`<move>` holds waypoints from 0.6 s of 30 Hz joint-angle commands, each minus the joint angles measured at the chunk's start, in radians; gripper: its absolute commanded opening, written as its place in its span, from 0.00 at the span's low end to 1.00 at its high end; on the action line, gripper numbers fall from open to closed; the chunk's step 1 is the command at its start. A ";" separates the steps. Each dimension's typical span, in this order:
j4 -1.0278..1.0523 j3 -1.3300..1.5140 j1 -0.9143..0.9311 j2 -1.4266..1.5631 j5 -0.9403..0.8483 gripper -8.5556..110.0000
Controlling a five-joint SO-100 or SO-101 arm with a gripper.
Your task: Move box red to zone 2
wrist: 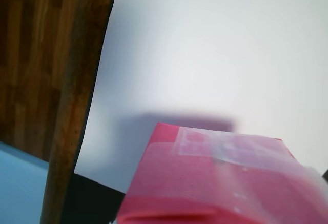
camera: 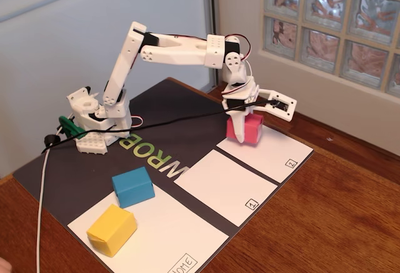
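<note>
The fixed view takes in the whole scene: a white jointed robot arm (camera: 169, 51) bolted near the back left corner of a dark grey mat (camera: 62, 167) on a brown wooden table (camera: 337, 223). Three white rectangles are printed across the mat. The nearest one, labelled HOME (camera: 156, 235), carries a small blue folded-paper box (camera: 132, 186) and a small yellow folded-paper box (camera: 111, 229), lying close to each other. The middle rectangle marked 1 (camera: 228, 182) is bare. The far rectangle marked 2 (camera: 275, 151) lies under the small pinkish-red folded-paper box (camera: 245, 128), which is held just above that rectangle's back left part.

In this view the white two-finger gripper (camera: 239, 115) comes down onto the red box from above, one finger pressing over its left face while the other part juts out to the right above the box. The jaws appear clenched on the box, though the contact on the far side is hidden.

The wrist view shows none of the arm or the other boxes. It gives a blurred close look at the red box (wrist: 205, 183) filling the lower right, with a strip of clear tape across its top, the white paper of the zone (wrist: 215, 44) behind it, and the wooden table (wrist: 41, 55) at the left. The gripper's fingers cannot be made out there.
</note>
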 commanded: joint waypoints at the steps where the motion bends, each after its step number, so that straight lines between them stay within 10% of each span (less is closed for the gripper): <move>1: 0.003 -0.072 -0.006 0.006 -0.011 0.07; 18: 0.012 -0.086 -0.006 -0.012 -0.040 0.07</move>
